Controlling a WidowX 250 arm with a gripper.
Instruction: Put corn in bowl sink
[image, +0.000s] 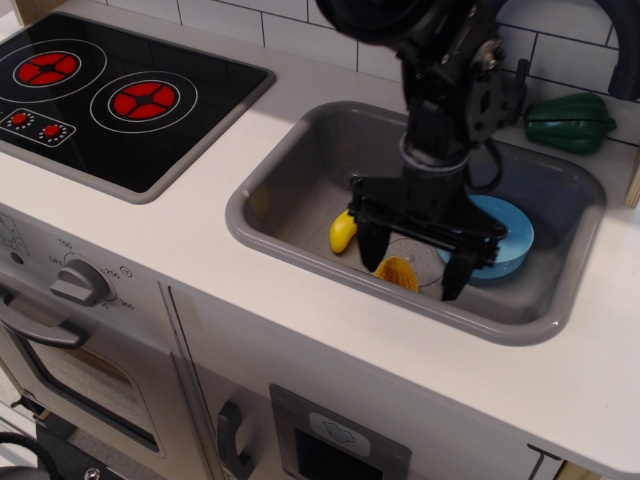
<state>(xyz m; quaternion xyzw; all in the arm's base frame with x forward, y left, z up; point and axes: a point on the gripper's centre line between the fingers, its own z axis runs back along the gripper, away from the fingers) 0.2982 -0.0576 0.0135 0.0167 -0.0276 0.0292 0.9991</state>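
The corn (397, 272), lying on the sink (300, 190) floor toward the desk's front edge, beside the bowl (515, 236), is judged light, rigid and bumpy; its thick middle is best gripped. Jaws are held apart above it.

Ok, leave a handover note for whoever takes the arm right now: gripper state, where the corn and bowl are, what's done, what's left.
Gripper: open, empty, fingers straddling the corn from above.
Corn: on the sink floor, near the front wall, not yet grasped.
Bowl: in the sink to the corn's right, partly hidden by the gripper.
Banana: left of the corn, leave it.
Done: approach only.
Left: close on corn, lift, drop it in the bowl.
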